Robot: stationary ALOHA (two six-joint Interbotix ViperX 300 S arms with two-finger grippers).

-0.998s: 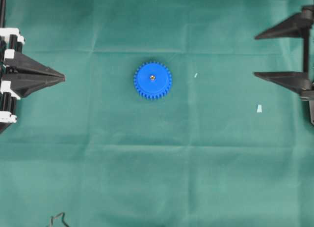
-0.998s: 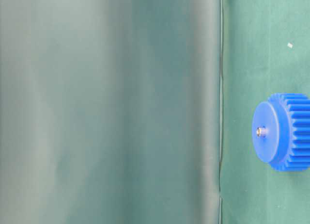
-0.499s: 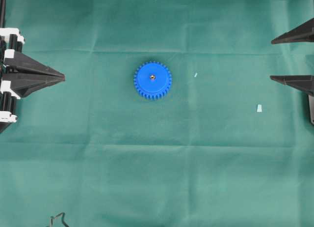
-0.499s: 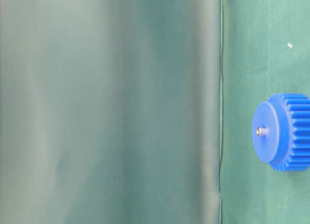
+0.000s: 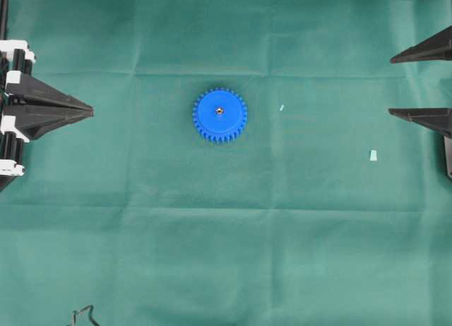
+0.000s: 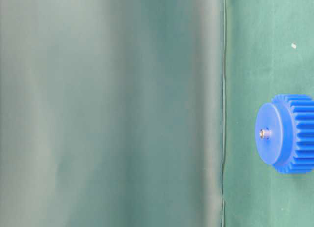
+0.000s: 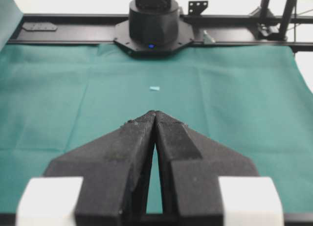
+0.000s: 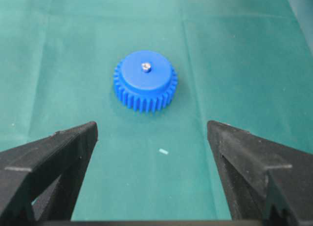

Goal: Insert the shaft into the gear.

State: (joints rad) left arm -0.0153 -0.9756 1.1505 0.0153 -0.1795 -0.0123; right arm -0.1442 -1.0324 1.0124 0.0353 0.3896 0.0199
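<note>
At the left edge of the overhead view the left gripper [image 5: 88,112] lies with its jaws pressed together on nothing, parked clear of the work; its own camera shows the two fingers [image 7: 129,147] meeting at a point over bare green cloth [image 5: 212,234]. Just left of frame centre the gear [image 5: 219,115] lies flat, hub up, and the shaft [image 5: 219,111] stands in its centre hole with only a shiny tip showing, so the insertion looks done; that would explain why neither tool is near it. Right of the gear lie two small pale scraps [image 5: 372,155], well apart from it; at the right edge the right gripper [image 5: 421,83] hangs with jaws wide apart and empty, the gear [image 8: 145,81] ahead between them.
</note>
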